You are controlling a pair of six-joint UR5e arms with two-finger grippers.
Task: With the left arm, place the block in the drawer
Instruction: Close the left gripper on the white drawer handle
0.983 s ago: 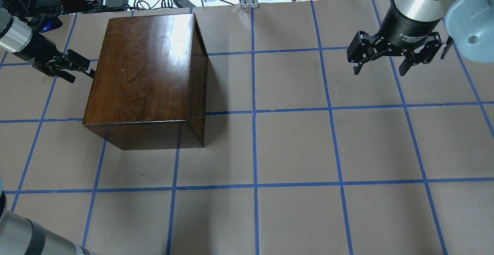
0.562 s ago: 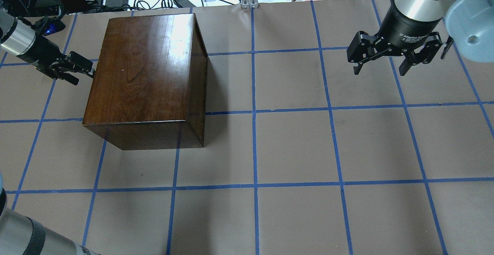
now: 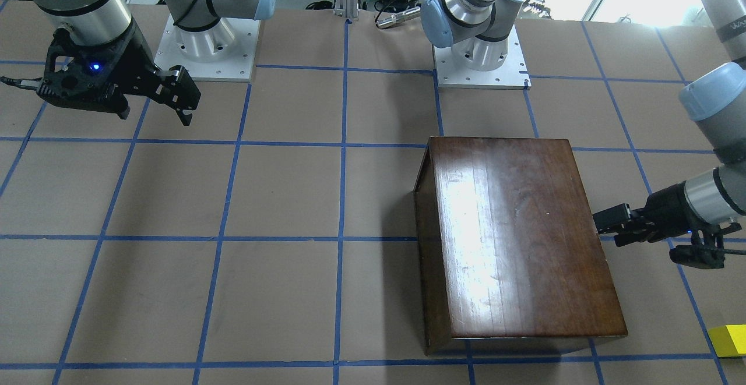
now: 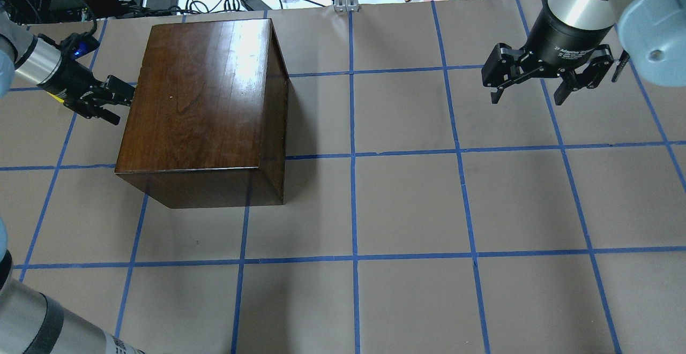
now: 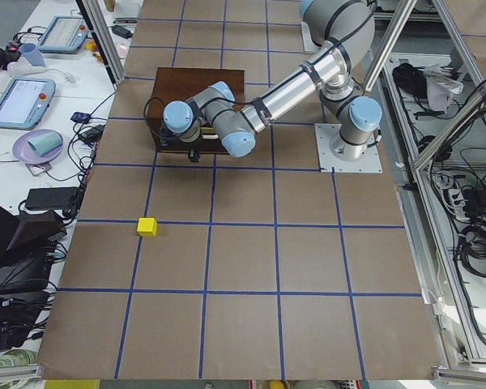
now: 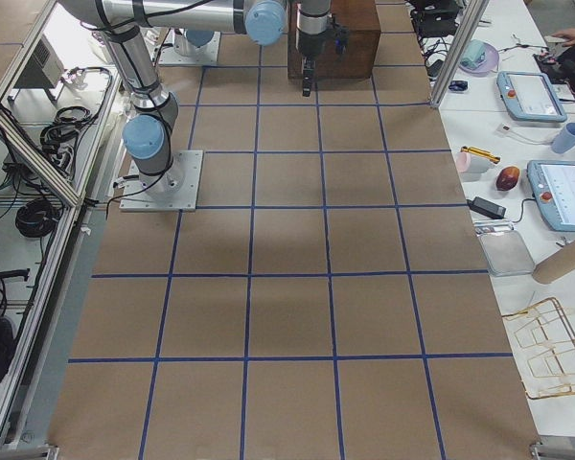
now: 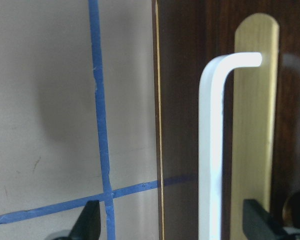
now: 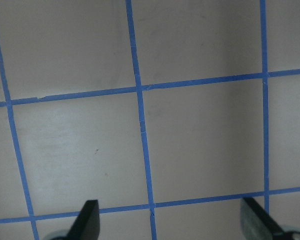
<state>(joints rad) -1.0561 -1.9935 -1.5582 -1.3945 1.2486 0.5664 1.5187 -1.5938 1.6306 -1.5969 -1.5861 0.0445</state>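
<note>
Left gripper (image 4: 120,102), jaws apart, lined up on the shut drawer's (image 7: 182,110) pull (image 7: 212,150), block (image 3: 728,340) sitting on the desk (image 3: 291,198) well aside; next, it should clamp that pull and slide it out.

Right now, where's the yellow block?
Exterior left view: the block sits by a blue tape line, well clear of the cabinet, further to the robot's left. The front-facing view shows it at the bottom-right edge.
</note>
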